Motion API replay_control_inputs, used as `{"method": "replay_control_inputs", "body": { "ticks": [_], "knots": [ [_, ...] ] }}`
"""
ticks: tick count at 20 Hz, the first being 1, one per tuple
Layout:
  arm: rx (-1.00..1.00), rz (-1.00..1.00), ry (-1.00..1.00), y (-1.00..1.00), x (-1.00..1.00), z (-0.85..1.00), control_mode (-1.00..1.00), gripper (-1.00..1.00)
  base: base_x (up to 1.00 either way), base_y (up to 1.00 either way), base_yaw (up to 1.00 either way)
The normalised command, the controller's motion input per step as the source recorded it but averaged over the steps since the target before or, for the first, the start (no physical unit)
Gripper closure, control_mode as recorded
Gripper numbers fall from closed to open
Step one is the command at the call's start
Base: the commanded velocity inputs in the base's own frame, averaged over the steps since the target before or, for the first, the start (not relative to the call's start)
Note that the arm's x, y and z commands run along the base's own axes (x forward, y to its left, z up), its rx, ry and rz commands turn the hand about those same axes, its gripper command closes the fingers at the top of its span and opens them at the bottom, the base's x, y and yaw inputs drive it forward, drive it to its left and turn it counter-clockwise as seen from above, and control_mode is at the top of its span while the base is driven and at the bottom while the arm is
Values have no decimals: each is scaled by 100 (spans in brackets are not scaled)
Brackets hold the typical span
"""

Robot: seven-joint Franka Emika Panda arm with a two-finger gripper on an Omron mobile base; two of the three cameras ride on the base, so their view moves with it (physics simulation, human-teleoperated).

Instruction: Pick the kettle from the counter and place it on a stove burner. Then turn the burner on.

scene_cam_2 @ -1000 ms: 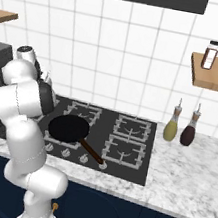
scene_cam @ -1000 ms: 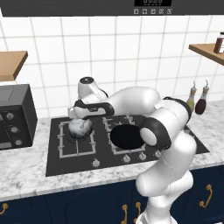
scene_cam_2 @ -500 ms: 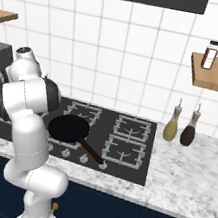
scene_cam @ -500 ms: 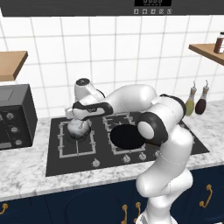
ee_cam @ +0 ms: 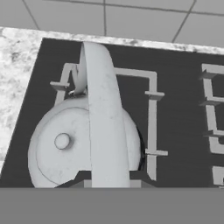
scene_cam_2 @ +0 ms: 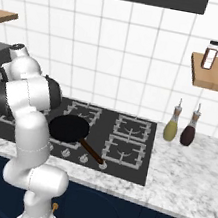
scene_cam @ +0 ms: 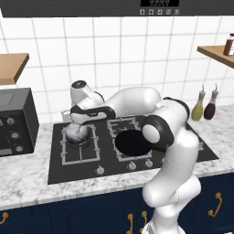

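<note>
The silver-grey kettle (scene_cam: 77,132) sits low over the stove burner (scene_cam: 80,147), the left one on the black cooktop with the wide grey grate. I cannot tell whether it rests on the grate or hangs just above it. My gripper (scene_cam: 76,119) reaches down from the right and is shut on the kettle's arched handle (ee_cam: 103,113). In the hand view the kettle's round lid and knob (ee_cam: 62,141) lie left of the handle, and my gripper (ee_cam: 110,178) clamps the handle at the bottom edge. The white marble counter (scene_cam: 27,179) runs in front of the cooktop.
A black frying pan (scene_cam: 132,142) covers the middle front burner, its handle pointing to the front right (scene_cam_2: 91,152). Knobs (scene_cam: 99,170) line the cooktop's front edge. A dark oven box (scene_cam: 13,121) stands at the left. Two bottles (scene_cam_2: 171,129) stand at the right.
The arm has carried the kettle a little to the left over the left burner. The pan and bottles have not moved.
</note>
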Motion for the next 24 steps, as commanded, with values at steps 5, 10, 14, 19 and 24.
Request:
{"method": "replay_control_inputs", "body": {
  "ticks": [5, 10, 14, 19, 24],
  "knots": [
    [5, -10, 0, 5, 18, 0, -100, 100, 0, 0, 0],
    [1, -7, 0, 15, 33, -13, -100, 100, 0, 0, 0],
    [0, -4, 0, 19, 19, -40, -100, 100, 0, 0, 0],
    [0, -7, 0, 2, 0, -47, -100, 100, 0, 0, 0],
    [0, -11, 1, -2, -24, -40, -100, 100, 0, 0, 0]
  ]
}}
